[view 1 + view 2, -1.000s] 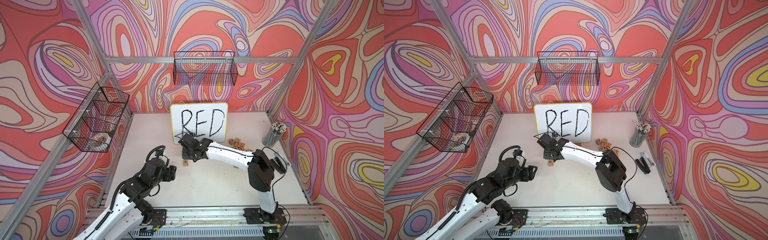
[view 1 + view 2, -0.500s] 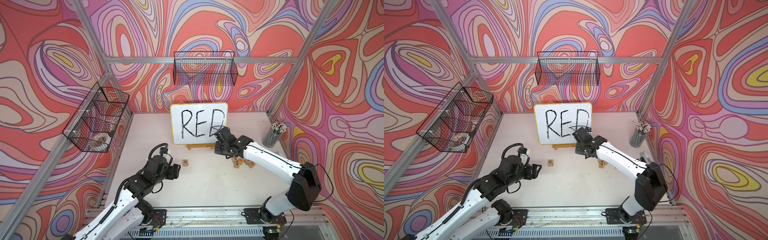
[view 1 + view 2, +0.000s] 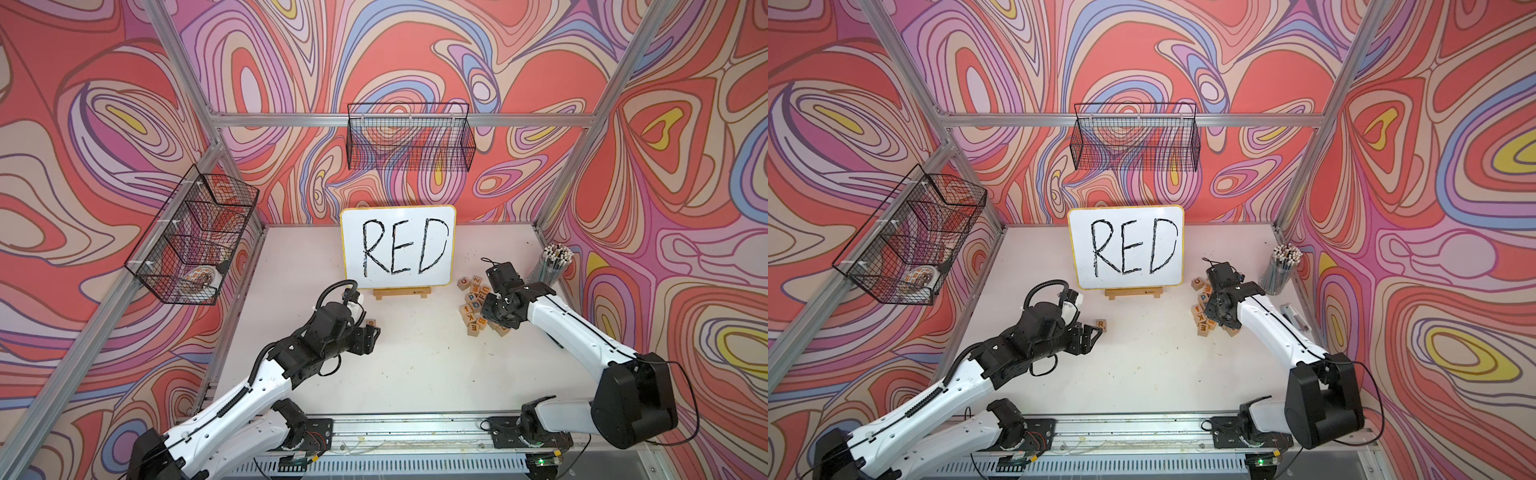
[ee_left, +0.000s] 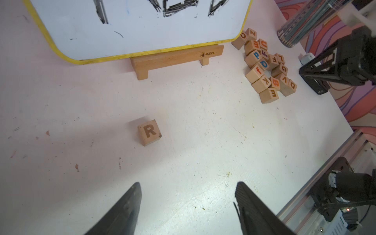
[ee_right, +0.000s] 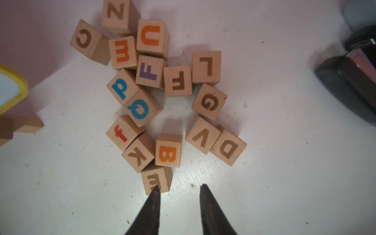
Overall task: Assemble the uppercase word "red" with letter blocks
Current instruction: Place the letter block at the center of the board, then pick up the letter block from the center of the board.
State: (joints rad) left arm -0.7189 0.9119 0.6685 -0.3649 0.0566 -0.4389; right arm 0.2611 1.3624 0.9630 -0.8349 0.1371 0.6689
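The R block (image 4: 150, 132) lies alone, letter up and slightly turned, on the bare tabletop (image 4: 203, 132) in front of the white board (image 3: 397, 247). The E block (image 5: 156, 179) and D block (image 5: 228, 147) sit at the edge of the loose heap of letter blocks (image 5: 142, 81) beside the board, well apart from the R. These small wooden cubes look light, rigid and smooth, so they are best pinched across two opposite flat sides with the jaws square to them. The E touches an orange B block (image 5: 168, 150), so one side is crowded. The left end effector (image 4: 188, 184) hangs short of the R, spread wide and empty. The right end effector (image 5: 180, 186) is parted more narrowly and holds nothing. One fingertip overlaps the E only in the right wrist view, without touching it.
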